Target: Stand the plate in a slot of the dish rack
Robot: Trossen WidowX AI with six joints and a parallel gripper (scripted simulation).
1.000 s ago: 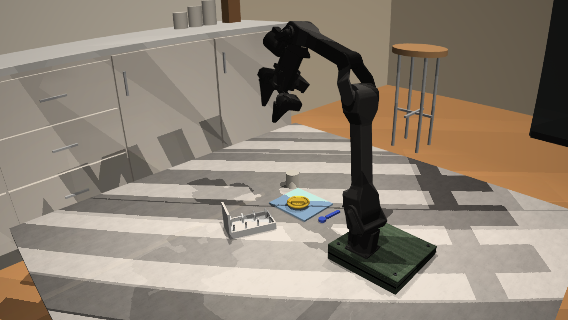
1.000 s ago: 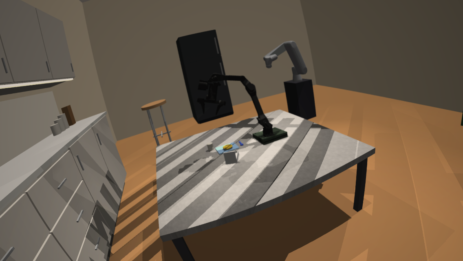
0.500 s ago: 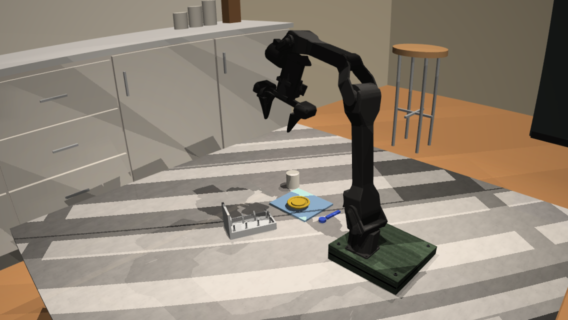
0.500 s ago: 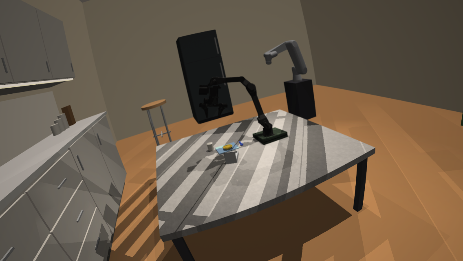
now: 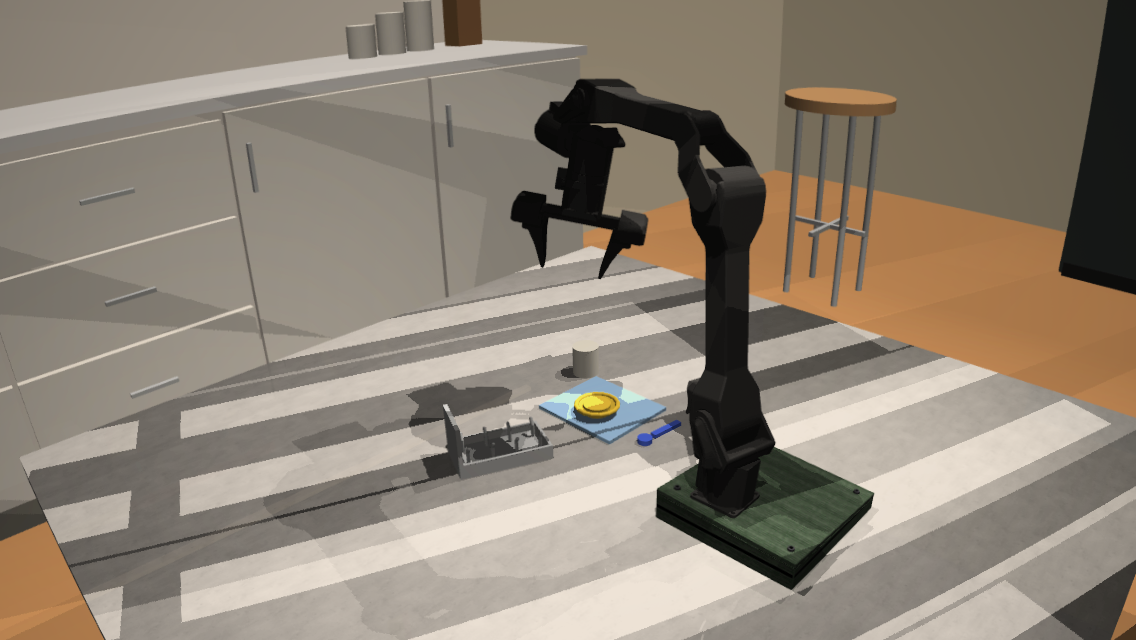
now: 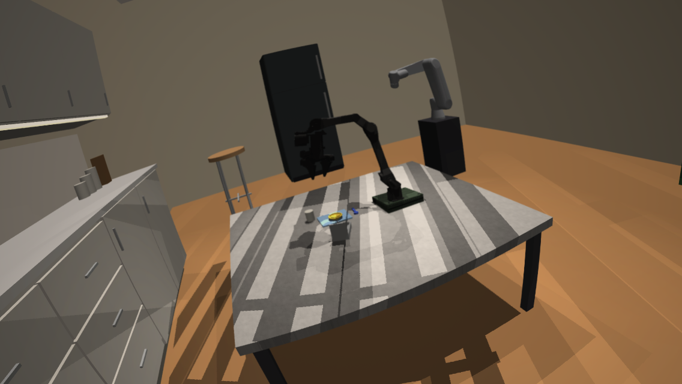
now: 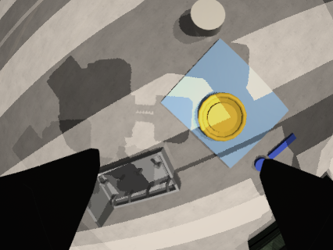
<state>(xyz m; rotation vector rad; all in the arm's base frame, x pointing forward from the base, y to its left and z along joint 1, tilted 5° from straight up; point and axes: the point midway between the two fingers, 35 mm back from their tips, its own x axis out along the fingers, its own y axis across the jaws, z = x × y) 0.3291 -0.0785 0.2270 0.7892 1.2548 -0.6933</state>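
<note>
The yellow round plate [image 5: 597, 405] [image 6: 335, 216] [image 7: 222, 116] lies flat on a light blue square board [image 5: 639, 408] [image 6: 324, 221] [image 7: 266, 113]. The grey dish rack [image 5: 508, 462] [image 6: 339, 233] [image 7: 101, 203] stands beside the board, with short upright rails inside and a tall panel at one end. No plate is in it. My gripper [image 5: 571, 271] [image 6: 319, 176] [image 7: 184, 165] is open and empty, pointing down high above the table. In the wrist view the plate shows ahead of the fingertips, and the rack shows near the left finger, which hides a little of its end panel.
A pale cylinder [image 5: 585, 360] [image 6: 309, 215] [image 7: 208, 14] stands behind the board. A blue spoon-like thing [image 5: 667, 430] [image 6: 355, 210] [image 7: 282, 145] lies between the board and the arm's green base [image 5: 818, 508]. Shadows cross the table.
</note>
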